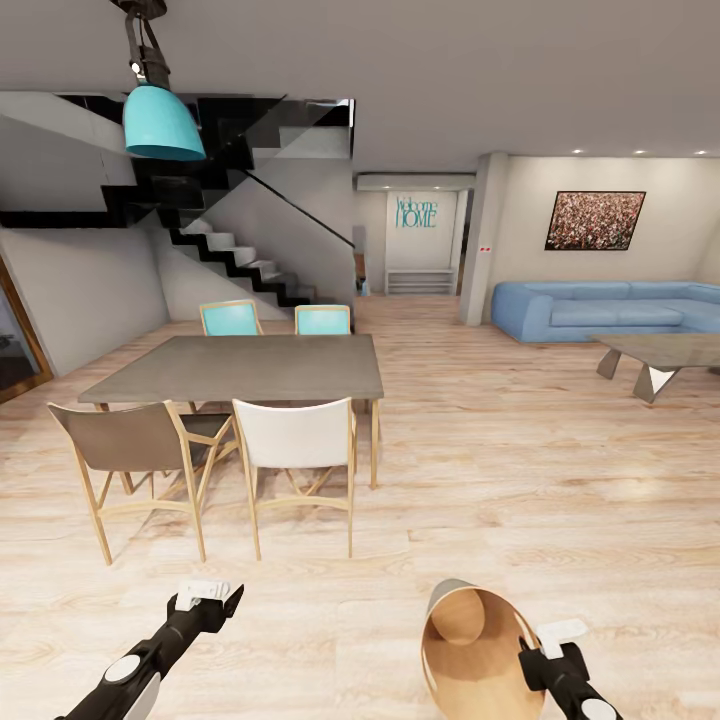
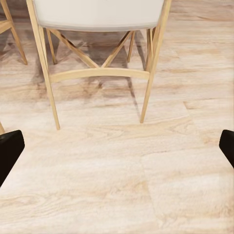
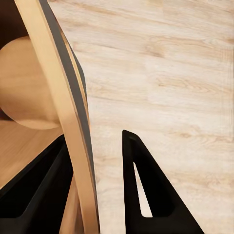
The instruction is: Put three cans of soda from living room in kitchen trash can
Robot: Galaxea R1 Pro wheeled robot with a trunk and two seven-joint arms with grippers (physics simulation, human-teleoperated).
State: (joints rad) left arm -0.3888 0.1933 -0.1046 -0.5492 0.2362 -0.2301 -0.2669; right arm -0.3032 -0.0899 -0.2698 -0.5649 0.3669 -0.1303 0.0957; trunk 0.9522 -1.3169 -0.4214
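Observation:
My right gripper (image 1: 532,648) is shut on the rim of the tash can (image 1: 470,655), which hangs tilted above the wood floor, its tan inside facing me. In the right wrist view the can's rim wall (image 3: 73,122) runs between the two black fingers (image 3: 146,185), and the round tan bottom (image 3: 24,83) shows nothing lying in it. My left gripper (image 1: 222,596) stands open and holds nothing, low over the floor; its fingertips (image 2: 7,151) sit far apart in the left wrist view. The three cans of soda are out of view.
A grey dining table (image 1: 240,365) with several chairs stands ahead on the left, a white chair (image 1: 295,435) nearest. The blue sofa (image 1: 600,310) and a low grey coffee table (image 1: 660,355) are at the far right. A staircase (image 1: 240,260) rises behind the table.

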